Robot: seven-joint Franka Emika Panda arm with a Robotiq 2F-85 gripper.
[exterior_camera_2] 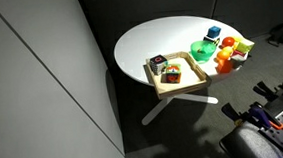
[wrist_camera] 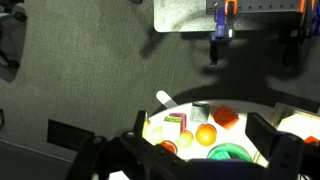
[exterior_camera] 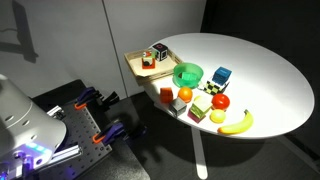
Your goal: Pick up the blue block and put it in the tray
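The blue block (exterior_camera: pixel 221 76) stands on the white round table (exterior_camera: pixel 260 60), just beside the round green bowl (exterior_camera: pixel 187 74); it also shows in an exterior view (exterior_camera_2: pixel 213 32). The light-wood tray (exterior_camera: pixel 136 64) sits at the table's edge and holds a multicoloured cube (exterior_camera: pixel 158 54); the tray also shows in an exterior view (exterior_camera_2: pixel 186 83). In the wrist view my gripper (wrist_camera: pixel 200 128) is open and empty, its fingers wide apart high above the table's near edge. I cannot make out the blue block there.
An orange (exterior_camera: pixel 185 94), a red block (exterior_camera: pixel 166 95), a green block (exterior_camera: pixel 203 103), a tomato (exterior_camera: pixel 220 101) and a banana (exterior_camera: pixel 236 123) crowd the table's near edge. The robot's body (exterior_camera: pixel 15 110) and clamps (exterior_camera: pixel 100 130) stand off the table.
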